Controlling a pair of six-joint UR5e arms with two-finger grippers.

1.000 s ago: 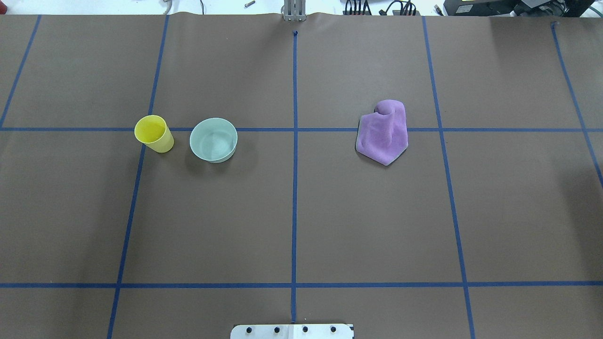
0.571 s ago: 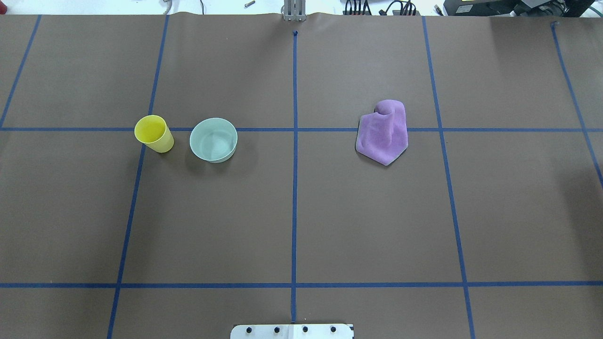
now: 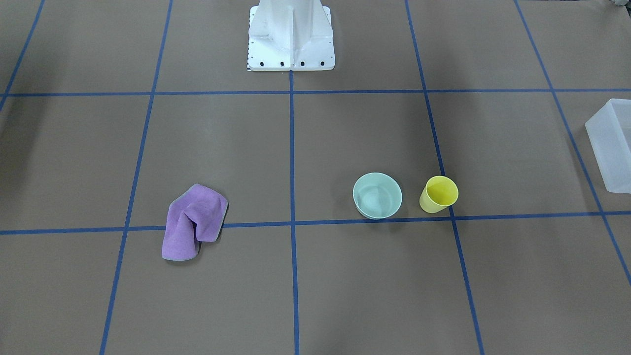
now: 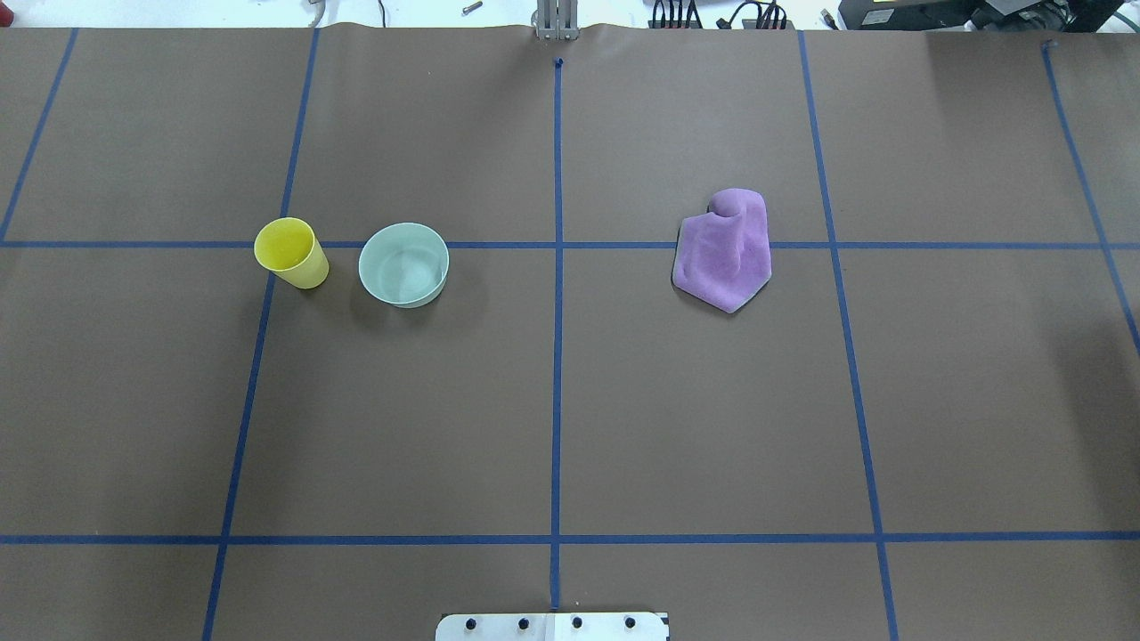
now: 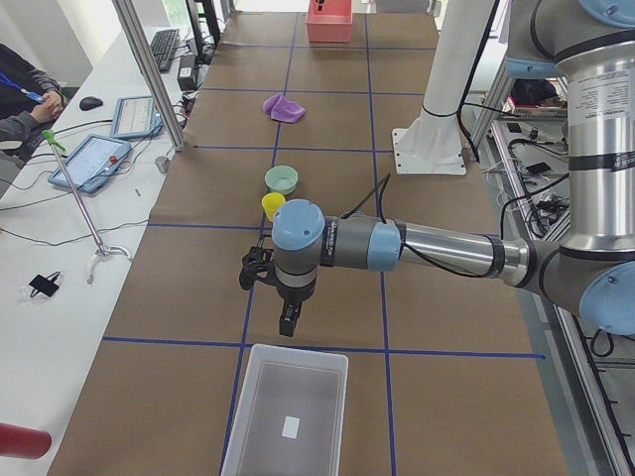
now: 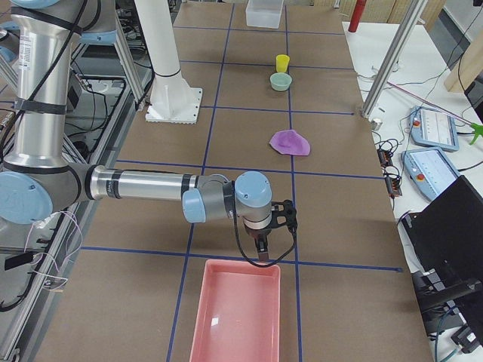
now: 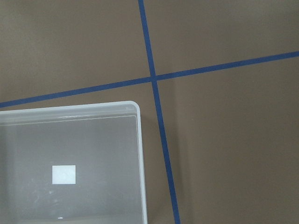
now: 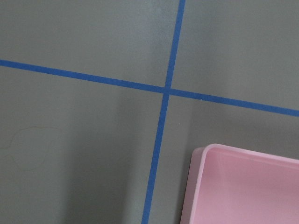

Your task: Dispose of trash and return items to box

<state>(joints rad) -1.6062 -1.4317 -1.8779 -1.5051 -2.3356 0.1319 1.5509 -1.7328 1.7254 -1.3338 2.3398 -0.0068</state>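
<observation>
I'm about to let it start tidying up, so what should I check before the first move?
1. The yellow cup stands upright, apart from the green bowl: ok.
2. The clear box is open, nothing seen inside: ok.
3. The left end effector is open: cannot tell.
4. The right end effector is open: cannot tell.
5. The purple cloth lies apart from cup and bowl: ok.
6. The pink tray is open: ok.
</observation>
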